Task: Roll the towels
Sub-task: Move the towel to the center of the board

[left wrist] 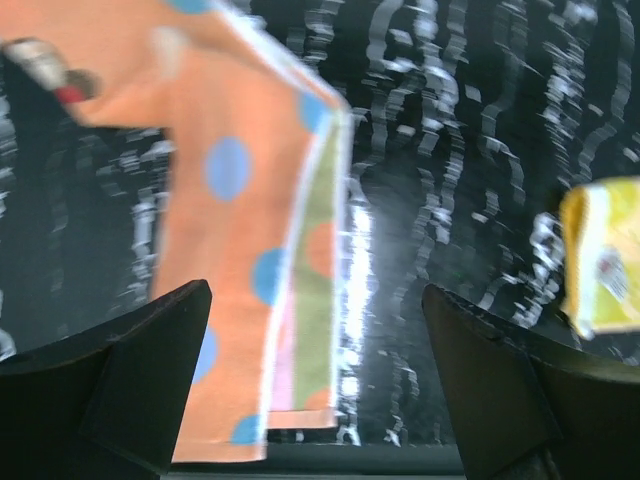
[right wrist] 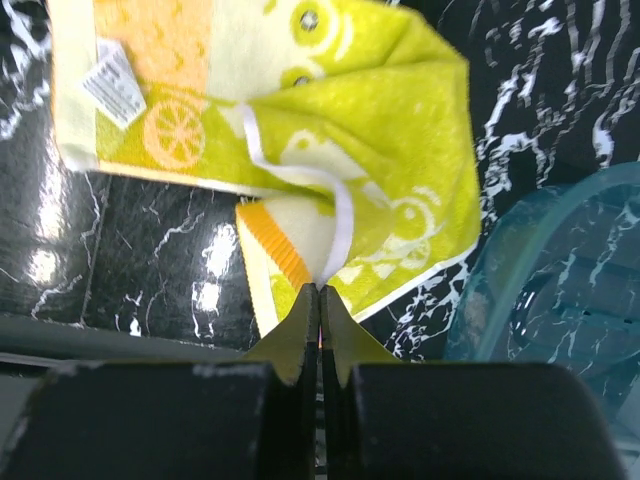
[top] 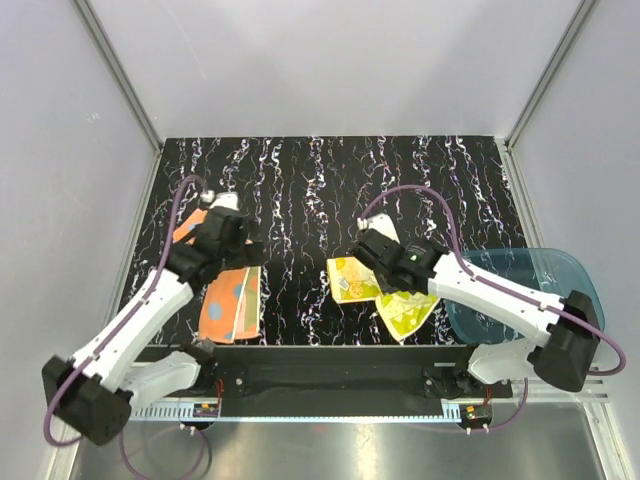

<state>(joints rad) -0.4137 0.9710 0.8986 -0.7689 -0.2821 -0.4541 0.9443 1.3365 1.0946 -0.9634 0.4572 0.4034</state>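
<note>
We see two towels lying on the black, white-veined worktop. The orange towel, dotted with blue, lies on the left near the front edge, folded into a long strip with a green underside showing along one side in the left wrist view. Our left claw hangs over its far end with the jaws spread wide and nothing between them; from the wrist, the strip runs down between the two dark fingers.

The yellow towel lies crumpled right of centre, just beside the blue tray, which sits at the worktop's right edge. A white care label shows at one corner of the cloth. Our right claw is over the yellow towel's far part, and its jaws are pressed together. In the right wrist view the tips meet at a fold of the cloth; whether they pinch it we cannot tell.
</note>
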